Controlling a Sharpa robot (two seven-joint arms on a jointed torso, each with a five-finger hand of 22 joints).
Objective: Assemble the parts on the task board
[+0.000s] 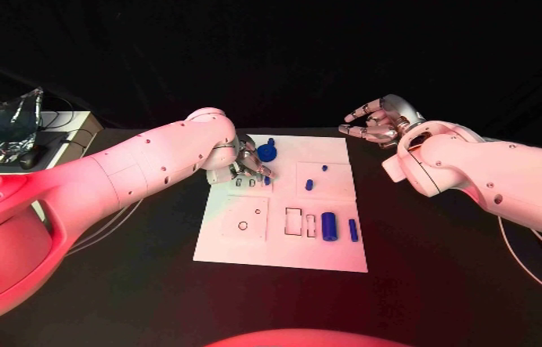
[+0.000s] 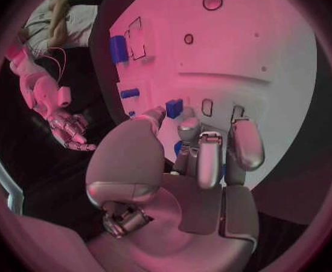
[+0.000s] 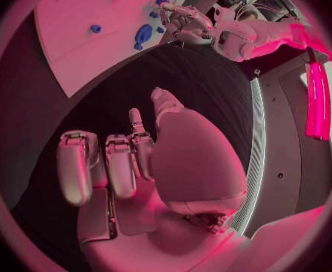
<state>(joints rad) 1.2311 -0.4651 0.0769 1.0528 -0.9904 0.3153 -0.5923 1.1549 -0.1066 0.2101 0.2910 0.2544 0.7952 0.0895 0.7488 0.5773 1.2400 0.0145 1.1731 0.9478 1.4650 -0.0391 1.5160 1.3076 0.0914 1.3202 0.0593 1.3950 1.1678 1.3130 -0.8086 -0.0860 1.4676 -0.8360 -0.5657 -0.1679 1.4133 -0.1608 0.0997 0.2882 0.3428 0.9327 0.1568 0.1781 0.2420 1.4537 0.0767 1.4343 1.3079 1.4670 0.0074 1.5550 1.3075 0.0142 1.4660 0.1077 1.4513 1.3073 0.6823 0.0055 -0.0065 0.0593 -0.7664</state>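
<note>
Nearest on the white board (image 1: 283, 257) lie two blue bars (image 1: 329, 226), farther back the left hand (image 1: 244, 168) hovers over it, fingers (image 2: 210, 157) curled by a small blue piece (image 1: 266, 180), while the right hand (image 1: 378, 121) hovers over the bench (image 1: 429, 284), fingers spread and empty.

The white task board (image 1: 283, 241) lies flat in the middle of the black table. A large blue cylinder (image 1: 329, 226) and a slimmer blue bar (image 1: 353, 230) lie side by side near its right edge; a blue knob-shaped part (image 1: 266, 151) stands at its far left corner
</note>
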